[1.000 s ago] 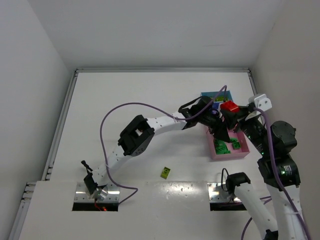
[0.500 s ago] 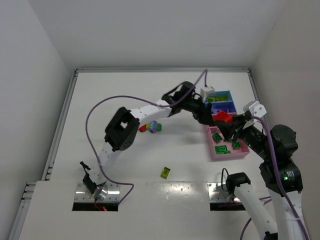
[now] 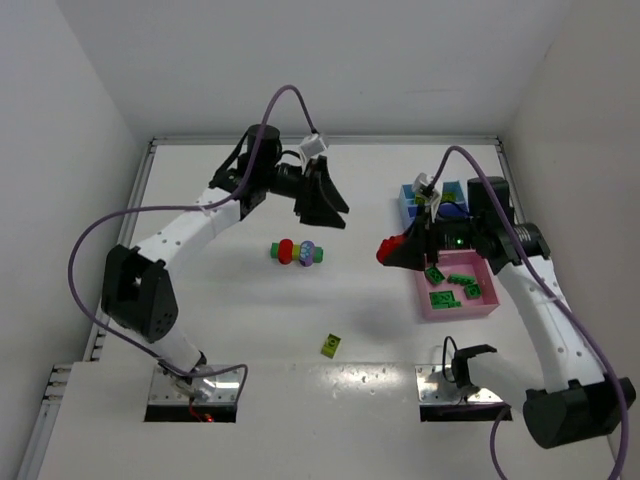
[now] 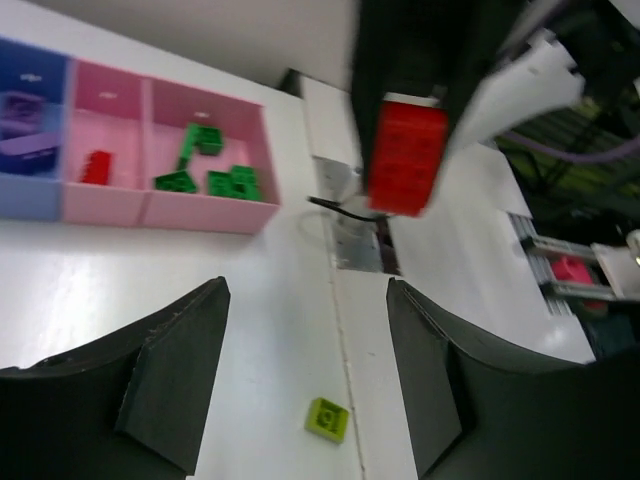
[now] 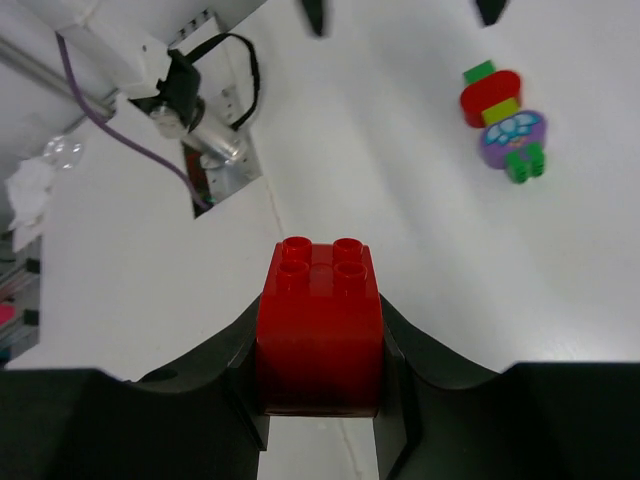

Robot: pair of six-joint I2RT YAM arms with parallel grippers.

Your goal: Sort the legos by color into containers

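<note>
**One red brick gripped on the right, left gripper empty**

The right gripper (image 3: pixel 400 250) is clamped on a red brick (image 5: pixel 319 325), one finger pressed against each side and the studs facing the wrist camera. The brick is held off the table (image 3: pixel 220 300), just beside the left far corner of the pink tray (image 3: pixel 458 309).

That tray holds several green bricks (image 3: pixel 448 287). In the left wrist view, a second pink compartment on the far side of the tray holds a small red brick (image 4: pixel 95 166). Beyond that is a blue tray (image 4: pixel 28 195) with purple bricks (image 4: pixel 22 145).

The left gripper (image 4: pixel 307 290) has its fingers spread apart with nothing between them. It hangs well to the left of the pink tray, toward the far side of the table.

A cluster of bricks (image 3: pixel 298 252), red, yellow-green, purple and green, lies on the table left of the tray. A lone yellow-green brick (image 3: pixel 331 346) lies left of the tray's near end, closer to the arm bases.
</note>
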